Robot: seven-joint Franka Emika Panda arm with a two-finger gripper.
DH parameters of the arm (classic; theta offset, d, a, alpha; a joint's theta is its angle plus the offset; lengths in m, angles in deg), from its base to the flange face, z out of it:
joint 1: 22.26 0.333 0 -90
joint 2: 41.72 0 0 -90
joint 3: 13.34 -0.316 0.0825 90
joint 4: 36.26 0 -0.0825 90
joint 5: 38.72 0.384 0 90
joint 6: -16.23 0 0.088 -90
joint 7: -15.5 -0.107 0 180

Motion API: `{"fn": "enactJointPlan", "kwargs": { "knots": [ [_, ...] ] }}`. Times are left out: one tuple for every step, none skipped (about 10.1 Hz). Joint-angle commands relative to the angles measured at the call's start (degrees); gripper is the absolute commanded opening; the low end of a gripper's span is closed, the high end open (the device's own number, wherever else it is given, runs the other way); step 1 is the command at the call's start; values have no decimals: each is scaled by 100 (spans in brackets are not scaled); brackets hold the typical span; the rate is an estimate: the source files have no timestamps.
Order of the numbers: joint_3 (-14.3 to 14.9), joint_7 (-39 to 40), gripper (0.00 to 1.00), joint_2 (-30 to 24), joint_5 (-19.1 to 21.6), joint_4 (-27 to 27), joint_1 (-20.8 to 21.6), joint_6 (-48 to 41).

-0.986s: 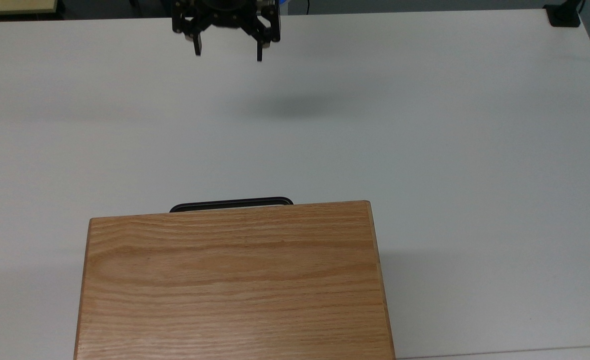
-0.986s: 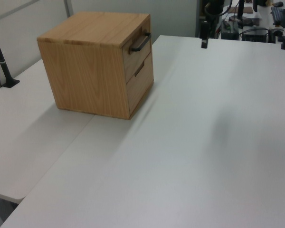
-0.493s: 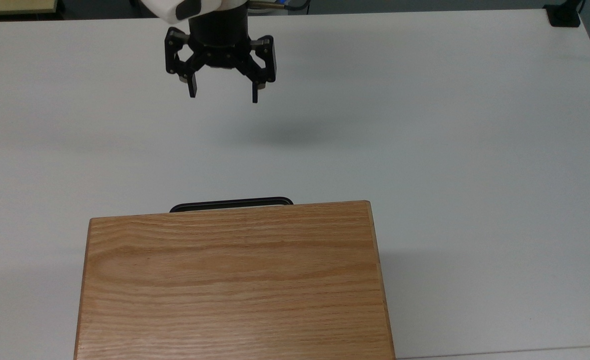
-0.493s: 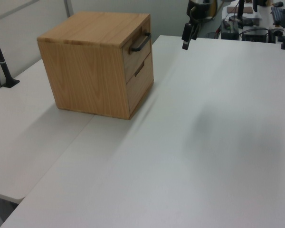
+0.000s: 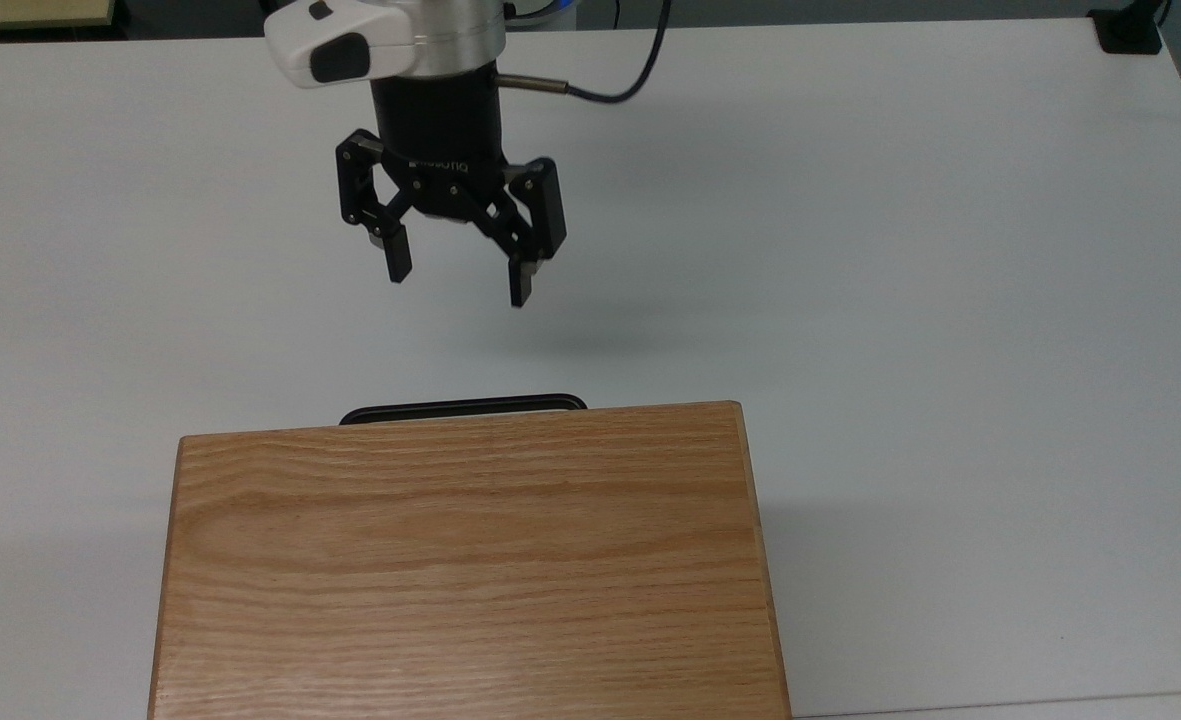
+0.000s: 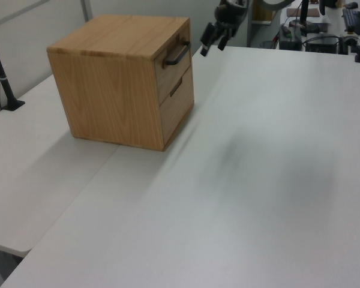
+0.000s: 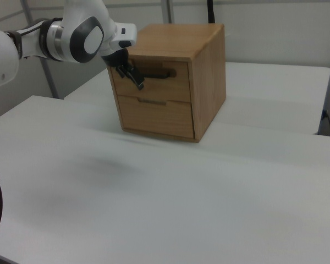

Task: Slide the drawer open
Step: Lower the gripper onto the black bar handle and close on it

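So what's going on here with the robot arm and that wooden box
A robot arm is heading for the wooden cabinet on the white table to pull its top drawer open. The gripper hangs open in the air in front of the black handle, not touching it. The drawer is shut, flush with the cabinet front, as is the lower drawer beneath it.

White glossy arm [image 7: 22, 44] shells with dark grey round joint caps; silver wrist ring; black gripper [image 5: 456, 280] with linkage fingers (faint white lettering on body); thin black cable [image 5: 620, 80].
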Motion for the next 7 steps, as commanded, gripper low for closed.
{"fn": "enactJointPlan", "kwargs": {
  "knots": [
    [36, -2171, 100, 249, 65, -276, 53, 707],
    [54, -3216, 98, 363, 100, -276, 45, 1031],
    [54, -3984, 97, 451, 117, -285, 27, 1339],
    [54, -4739, 95, 591, 144, -285, 44, 1682],
    [45, -5243, 93, 732, 135, -285, 62, 1842],
    [45, -5683, 90, 846, 126, -285, 88, 2043],
    [45, -5783, 83, 900, 126, -285, 89, 2159]
  ]
}}
